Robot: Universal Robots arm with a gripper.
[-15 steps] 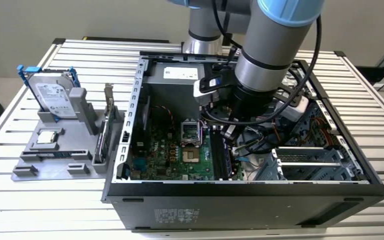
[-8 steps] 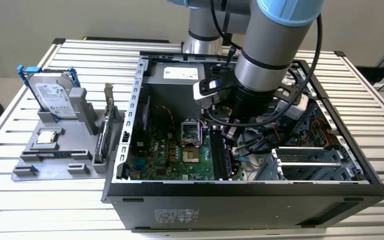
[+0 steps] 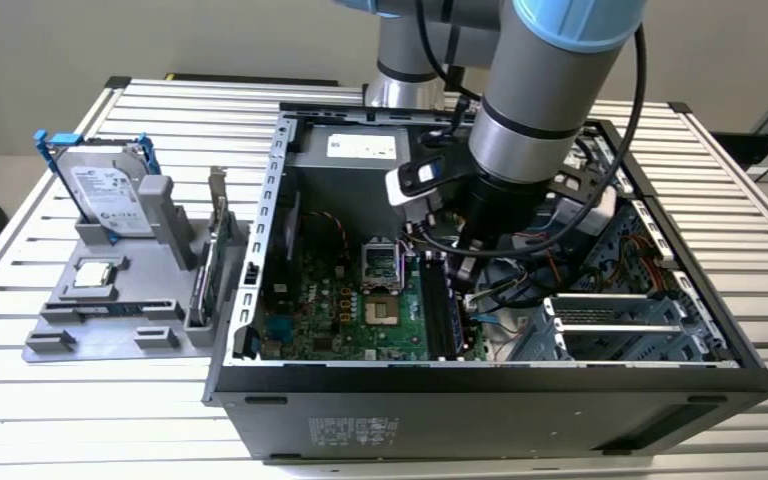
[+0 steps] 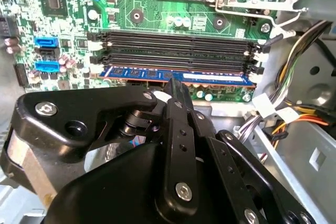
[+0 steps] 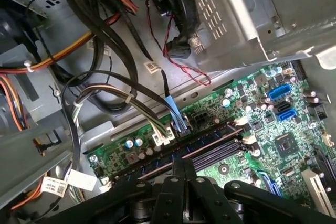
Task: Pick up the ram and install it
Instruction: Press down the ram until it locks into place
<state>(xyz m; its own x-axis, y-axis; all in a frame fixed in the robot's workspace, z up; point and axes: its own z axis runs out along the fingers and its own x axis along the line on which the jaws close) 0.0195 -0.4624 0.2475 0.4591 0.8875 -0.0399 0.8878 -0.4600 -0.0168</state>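
The gripper (image 4: 172, 85) reaches down inside the open computer case (image 3: 491, 385), its black metal fingers (image 4: 178, 95) drawn together into a narrow tip over the memory slots. That tip meets the top edge of the ram (image 4: 178, 75), a long thin blue board standing on edge in the slot nearest the gripper, directly under the fingertips. Whether the fingers pinch the ram or only press on it, the views do not settle. Past the ram run three parallel black slots (image 4: 178, 45) with white latches at their ends.

In the first wrist view the closed fingertips (image 5: 181, 169) point at the same row of slots on the green motherboard (image 5: 273, 124), which is thick with small silver capacitors and blue connectors. Bundles of black, yellow and orange cables (image 5: 100, 19) loop above it, beside a perforated grey metal cage (image 5: 220, 9).

In the exterior view the arm (image 3: 531, 110), grey with a blue joint cap, descends into the black case on a ribbed metal table (image 3: 64, 400). To the exterior view's left, a grey holder (image 3: 131, 300) carries a silver hard drive (image 3: 104, 185) standing upright.
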